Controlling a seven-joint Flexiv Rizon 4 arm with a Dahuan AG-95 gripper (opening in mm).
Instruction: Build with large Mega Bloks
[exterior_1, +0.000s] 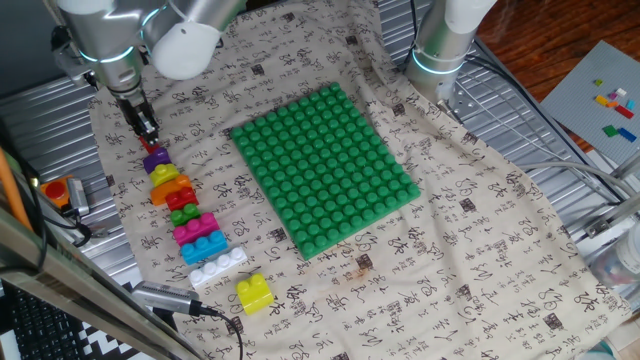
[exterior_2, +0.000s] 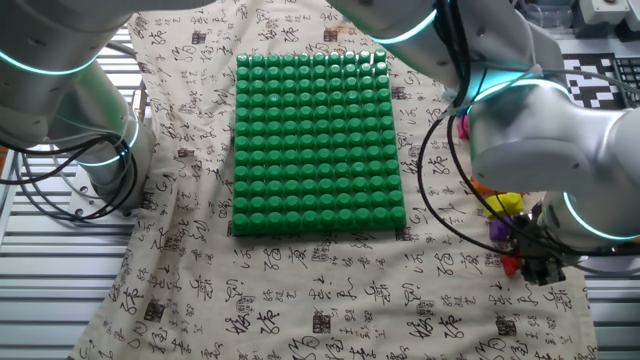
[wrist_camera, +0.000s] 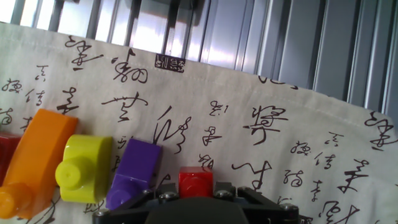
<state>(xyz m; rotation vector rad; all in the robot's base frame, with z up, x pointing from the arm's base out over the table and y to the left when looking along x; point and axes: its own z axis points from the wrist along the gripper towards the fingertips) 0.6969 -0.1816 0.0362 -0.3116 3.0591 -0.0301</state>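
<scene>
My gripper (exterior_1: 147, 131) stands at the far end of a row of Mega Bloks on the printed cloth. Its fingers sit either side of a red brick (wrist_camera: 196, 182), which shows as a red bit below the fingers (exterior_1: 151, 147). The gripper looks shut on it, low at the cloth. Beside it lie a purple brick (wrist_camera: 135, 171), a yellow brick (wrist_camera: 84, 168) and an orange brick (wrist_camera: 40, 155). The row runs on through green (exterior_1: 184, 212), pink (exterior_1: 195, 229), blue (exterior_1: 203, 246) and white (exterior_1: 218, 267). A separate yellow brick (exterior_1: 254, 293) lies nearer the front. In the other fixed view the gripper (exterior_2: 535, 262) is at the right edge.
The big green studded baseplate (exterior_1: 325, 165) lies in the middle of the cloth, right of the row. A second arm's base (exterior_1: 440, 50) stands behind it. Tiny bricks on a grey plate (exterior_1: 612, 105) lie far right. A pen-like tool (exterior_1: 170, 297) lies at the front left. Metal slats border the cloth.
</scene>
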